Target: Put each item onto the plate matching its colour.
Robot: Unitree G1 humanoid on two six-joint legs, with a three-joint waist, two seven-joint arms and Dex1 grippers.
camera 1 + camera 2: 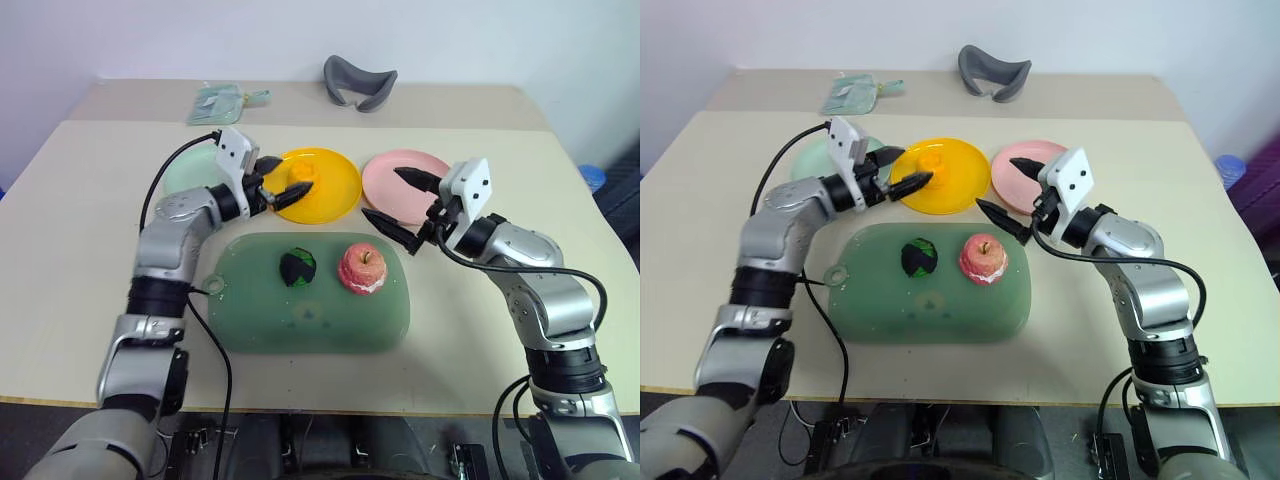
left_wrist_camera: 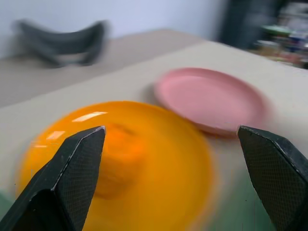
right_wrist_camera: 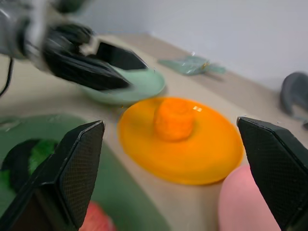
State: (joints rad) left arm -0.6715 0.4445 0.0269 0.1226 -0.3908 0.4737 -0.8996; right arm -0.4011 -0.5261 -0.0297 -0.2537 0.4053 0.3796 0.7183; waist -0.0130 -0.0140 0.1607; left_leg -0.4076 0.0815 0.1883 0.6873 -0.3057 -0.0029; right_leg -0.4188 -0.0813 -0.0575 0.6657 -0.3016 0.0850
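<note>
From my head camera, the yellow item (image 1: 303, 176) sits on the yellow plate (image 1: 335, 195), so that pair looks done. My left gripper (image 1: 283, 180) hangs over that plate's near-left edge, jaws spread and empty. My right gripper (image 1: 405, 207) hovers between the pink plate (image 1: 385, 180) and the mat (image 1: 300, 320), also wide open, holding nothing. On the mat lie the ball (image 1: 297, 267) and, just to its right, the apple (image 1: 362, 268), apart from each other. The apple lies nearer my right hand, below and slightly left of its tips; the ball lies nearer my left, and the green plate (image 1: 185, 172) is behind my left wrist.

In my left wrist view, both fingers (image 2: 72, 173) stand far apart over the yellow plate, the pink one beyond.

In my right wrist view, my fingers (image 3: 72, 168) frame the yellow plate and its item; the ball shows low on the mat and the apple's red edge by one finger's base.
</note>
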